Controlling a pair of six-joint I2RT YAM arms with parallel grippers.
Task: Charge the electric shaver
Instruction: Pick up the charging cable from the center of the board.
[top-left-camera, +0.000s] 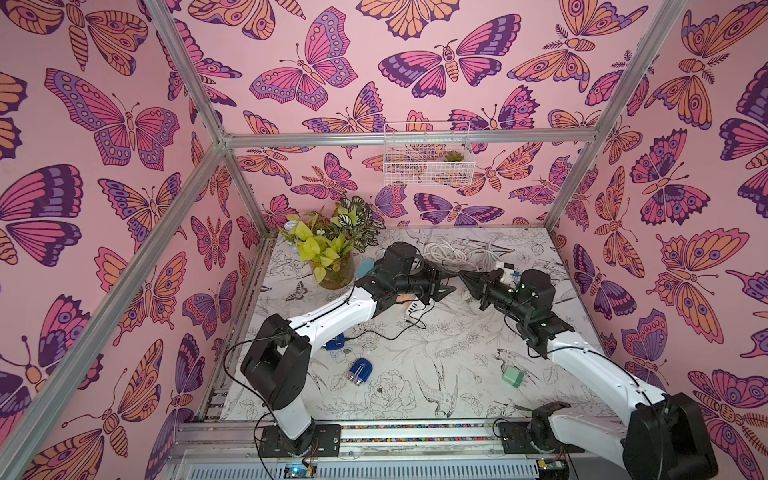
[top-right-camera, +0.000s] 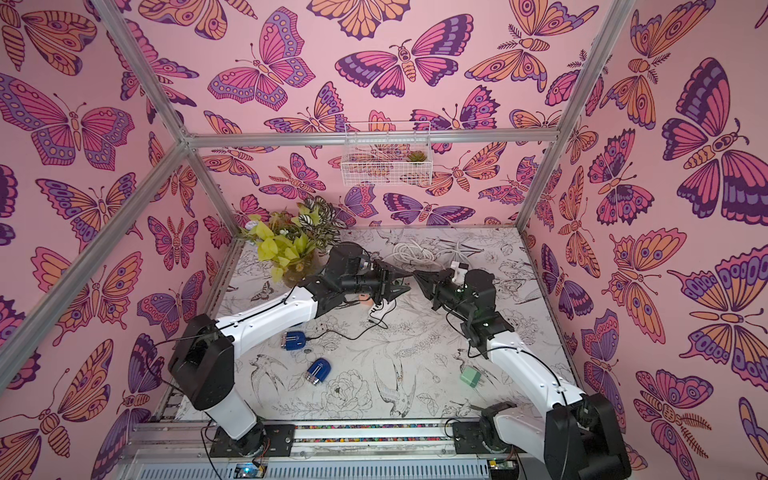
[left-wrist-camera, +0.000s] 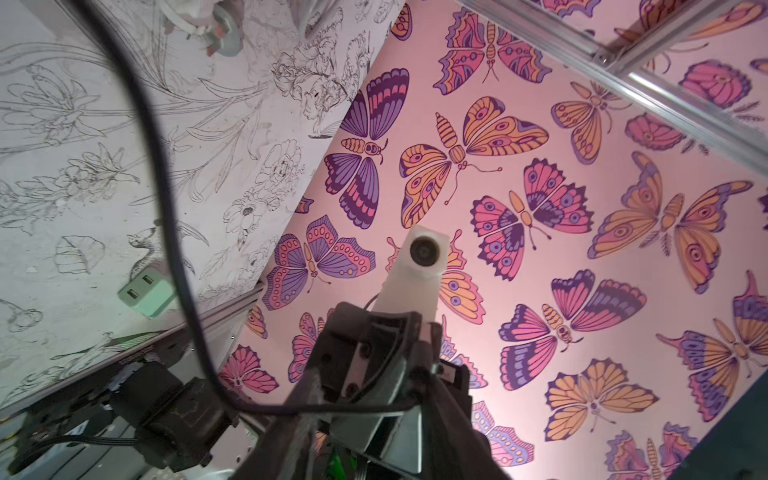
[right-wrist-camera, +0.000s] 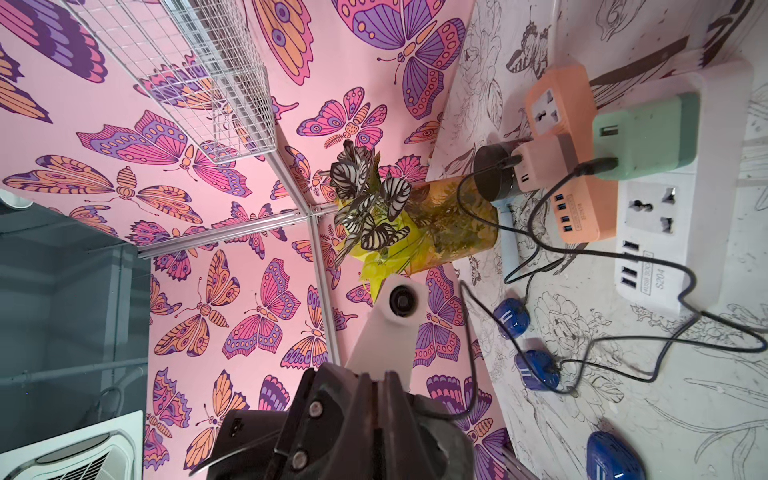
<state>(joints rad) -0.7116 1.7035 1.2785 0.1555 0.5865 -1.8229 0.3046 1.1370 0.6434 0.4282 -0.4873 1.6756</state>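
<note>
Three blue electric shavers lie front left on the table: one (top-left-camera: 360, 371) in the open, two under my left arm, each with a black cable (top-left-camera: 386, 336) trailing from it. The white power strip (right-wrist-camera: 681, 199) carries a green adapter (right-wrist-camera: 644, 133) and an orange adapter (right-wrist-camera: 577, 174), each with a cable plugged in. My left gripper (top-left-camera: 451, 283) hovers over the strip, hiding most of it in both top views. A black cable (left-wrist-camera: 174, 257) crosses its jaws (left-wrist-camera: 376, 399); its grip is unclear. My right gripper (top-left-camera: 464, 277) faces it tip to tip, nearly shut, most likely on something.
A glass vase of plants (top-left-camera: 334, 266) stands back left beside the strip. A coiled white cord (top-left-camera: 457, 249) lies at the back. A loose green adapter (top-left-camera: 513, 376) sits front right. A wire basket (top-left-camera: 428, 153) hangs on the back wall.
</note>
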